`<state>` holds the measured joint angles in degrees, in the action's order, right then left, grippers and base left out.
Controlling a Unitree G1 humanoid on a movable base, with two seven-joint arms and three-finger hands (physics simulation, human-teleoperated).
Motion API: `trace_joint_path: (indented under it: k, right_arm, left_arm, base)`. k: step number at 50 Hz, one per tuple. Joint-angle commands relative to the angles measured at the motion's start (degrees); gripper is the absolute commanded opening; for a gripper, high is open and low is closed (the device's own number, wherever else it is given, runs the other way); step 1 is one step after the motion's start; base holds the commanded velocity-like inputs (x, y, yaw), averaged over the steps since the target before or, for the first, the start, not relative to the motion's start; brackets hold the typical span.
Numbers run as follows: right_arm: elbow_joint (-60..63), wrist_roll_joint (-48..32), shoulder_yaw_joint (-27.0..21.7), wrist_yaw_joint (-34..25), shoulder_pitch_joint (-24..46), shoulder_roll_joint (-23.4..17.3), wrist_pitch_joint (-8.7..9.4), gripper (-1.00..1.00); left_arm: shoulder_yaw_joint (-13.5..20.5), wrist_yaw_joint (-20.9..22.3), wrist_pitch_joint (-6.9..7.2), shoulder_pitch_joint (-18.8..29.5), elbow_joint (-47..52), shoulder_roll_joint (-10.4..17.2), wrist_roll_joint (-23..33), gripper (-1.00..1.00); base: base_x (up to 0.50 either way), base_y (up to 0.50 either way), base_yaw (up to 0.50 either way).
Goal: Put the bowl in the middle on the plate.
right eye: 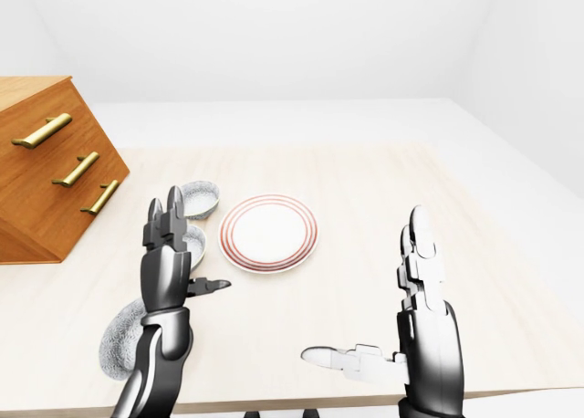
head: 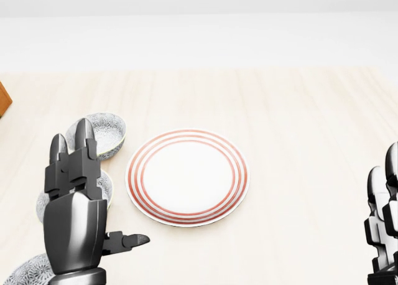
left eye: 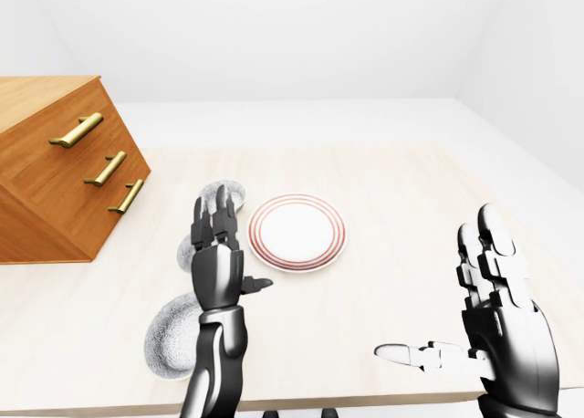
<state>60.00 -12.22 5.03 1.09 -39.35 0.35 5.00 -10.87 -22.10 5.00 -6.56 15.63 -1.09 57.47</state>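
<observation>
The white plate (head: 186,173) with red rings lies at the centre of the head view. Three grey patterned bowls stand in a column to its left. The top bowl (head: 111,127) shows its right half. The middle bowl (right eye: 195,244) is mostly hidden behind my left hand (head: 102,188), which is held upright above it, fingers close together, thumb pointing right, open and holding nothing. The bottom bowl (head: 25,272) peeks out at the lower left corner. My right hand (left eye: 438,299) hovers open low on the right, far from the plate.
A wooden dresser (left eye: 55,172) with brass handles stands at the left of the left-eye view, beside the bowls. The pale wooden table (head: 298,123) stretches right of the plate; its near edge (left eye: 365,407) runs along the bottom of the left-eye view.
</observation>
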Motion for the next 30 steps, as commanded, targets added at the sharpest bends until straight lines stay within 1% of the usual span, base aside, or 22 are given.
trace_joint_path:
  k: [1,3,6,8,9,14,17,19,21,23,27,30]
  right_arm:
    - [0.00,-0.04,0.03,-0.16,0.20,-0.04,0.00,1.00]
    - [0.00,-0.01,-0.01,-0.12,0.14,-0.03,0.00,1.00]
    - [0.00,0.12,-0.06,-0.15,0.09,-0.06,0.00,1.00]
    - [0.00,0.08,-0.02,-0.14,0.12,-0.07,0.00,1.00]
    - [0.00,-0.13,0.18,-0.14,0.14,-0.10,0.00,1.00]
    - [0.00,-0.03,0.12,-0.13,-0.18,-0.09,0.00,1.00]
    - [0.00,0.00,0.11,-0.13,-0.21,-0.07,0.00,1.00]
    - [0.00,-0.18,0.30,-0.09,-0.15,-0.11,0.00,1.00]
    - [0.00,-0.23,0.42,-0.02,-0.03,-0.16,0.00,1.00]
    - [0.00,-0.47,0.69,0.10,0.18,-0.27,0.00,1.00]
    - [0.00,-0.55,0.86,0.26,0.19,-0.46,0.00,1.00]
    - [0.00,-0.41,0.77,0.33,0.06,-0.55,0.00,1.00]
  left_arm:
    - [1.19,4.09,0.00,1.87,-4.79,0.12,1.47,1.00]
    - [1.87,4.54,0.00,2.70,-6.64,0.09,0.84,1.00]
    - [3.01,6.82,0.00,4.05,-9.80,0.47,0.41,1.00]
    - [3.31,7.13,0.00,4.38,-10.26,0.52,0.66,1.00]
    - [4.38,8.04,0.00,4.80,-10.35,0.38,-0.06,1.00]
    - [5.55,10.09,0.00,4.76,-9.56,0.98,-0.27,1.00]
    - [6.38,9.95,0.00,4.79,-9.65,1.33,-0.46,1.00]
    - [8.00,9.53,0.00,4.84,-8.68,1.02,-2.86,1.00]
    - [8.32,9.30,0.00,5.14,-9.51,1.75,-2.88,1.00]
    - [9.33,9.12,0.00,5.61,-10.85,2.09,-4.03,1.00]
    - [9.81,9.03,0.00,6.40,-12.60,2.52,-5.04,1.00]
    - [10.64,7.17,0.00,9.50,-18.95,2.82,-5.72,1.00]
  base:
    - [0.00,0.00,0.00]
    - [0.00,0.00,0.00]
    - [0.00,0.00,0.00]
    - [0.00,0.00,0.00]
    - [0.00,0.00,0.00]
    - [0.00,0.00,0.00]
    - [0.00,0.00,0.00]
    - [0.00,0.00,0.00]
    - [0.00,0.00,0.00]
    - [0.00,0.00,0.00]
    - [0.00,0.00,0.00]
    - [0.00,0.00,0.00]
